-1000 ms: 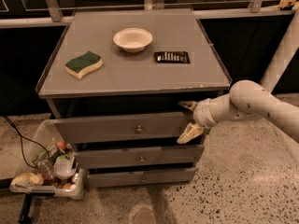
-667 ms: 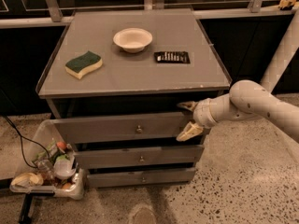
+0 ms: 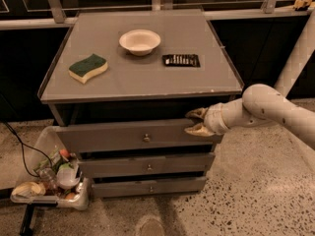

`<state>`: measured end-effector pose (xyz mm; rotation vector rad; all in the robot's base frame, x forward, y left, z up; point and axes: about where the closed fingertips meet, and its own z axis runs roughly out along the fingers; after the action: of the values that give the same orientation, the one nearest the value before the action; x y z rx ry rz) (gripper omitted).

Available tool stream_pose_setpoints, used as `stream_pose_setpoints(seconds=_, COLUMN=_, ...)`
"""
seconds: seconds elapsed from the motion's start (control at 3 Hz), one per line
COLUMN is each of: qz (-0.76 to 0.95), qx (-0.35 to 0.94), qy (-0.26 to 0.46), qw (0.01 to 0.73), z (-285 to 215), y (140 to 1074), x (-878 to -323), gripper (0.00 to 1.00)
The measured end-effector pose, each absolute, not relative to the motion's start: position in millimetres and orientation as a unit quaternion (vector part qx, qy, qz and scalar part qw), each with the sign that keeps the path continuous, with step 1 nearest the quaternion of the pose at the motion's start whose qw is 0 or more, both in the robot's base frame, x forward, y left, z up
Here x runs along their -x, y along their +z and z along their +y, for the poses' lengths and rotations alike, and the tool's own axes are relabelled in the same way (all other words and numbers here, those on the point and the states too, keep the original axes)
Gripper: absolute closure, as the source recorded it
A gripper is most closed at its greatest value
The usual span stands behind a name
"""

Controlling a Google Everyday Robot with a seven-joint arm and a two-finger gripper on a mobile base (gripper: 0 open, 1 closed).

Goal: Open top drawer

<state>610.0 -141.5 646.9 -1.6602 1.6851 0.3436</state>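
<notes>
The top drawer point(image 3: 123, 137) is the tallest grey front under the cabinet top, with a small round knob point(image 3: 146, 138) at its centre. It stands pulled out a little, with a dark gap behind its upper edge. My gripper point(image 3: 197, 122) reaches in from the right at the panel's upper right corner. One finger point(image 3: 198, 113) lies behind the panel's top edge and the other in front of it, pinching the panel. The cream arm point(image 3: 266, 107) runs off to the right.
On the cabinet top point(image 3: 142, 80) lie a green-and-yellow sponge point(image 3: 87, 67), a white bowl point(image 3: 140, 42) and a black flat item point(image 3: 181, 60). Two shallower drawers point(image 3: 147, 167) sit below. A clear bin of clutter point(image 3: 51, 178) and a cable stand on the floor at left.
The two fingers have drawn closer together around the drawer front's top edge. The arm and the drawer have hardly moved.
</notes>
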Motion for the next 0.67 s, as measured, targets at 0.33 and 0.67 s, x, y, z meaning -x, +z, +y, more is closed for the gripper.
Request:
stream_pose_setpoints(seconds=0.33, qz=0.656, qx=0.645, qy=0.136, qw=0.367, z=-142.9, y=647.3, x=-605.3, gripper=0.96)
stream_pose_setpoints(seconds=0.67, qz=0.656, qx=0.645, qy=0.136, qw=0.367, z=-142.9, y=650.3, x=-605.2, gripper=1.0)
